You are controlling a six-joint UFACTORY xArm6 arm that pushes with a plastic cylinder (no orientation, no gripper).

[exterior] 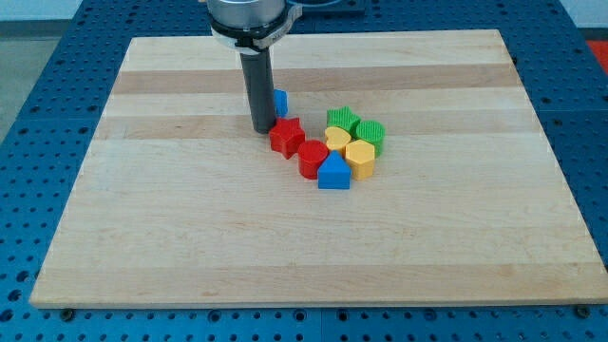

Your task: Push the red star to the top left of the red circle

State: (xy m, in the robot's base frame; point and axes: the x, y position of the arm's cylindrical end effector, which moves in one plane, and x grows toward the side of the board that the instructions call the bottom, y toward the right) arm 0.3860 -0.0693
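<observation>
Red star [286, 136] is sitting at the red circle's [313, 157] upper left, touching it. Going back from the blue triangle [333, 173] nearest the view's bottom, you're seeing your tip [261, 130] pressing the star's left. No jaws here, just a rod. Blue block [280, 102] is peeking out behind.
</observation>
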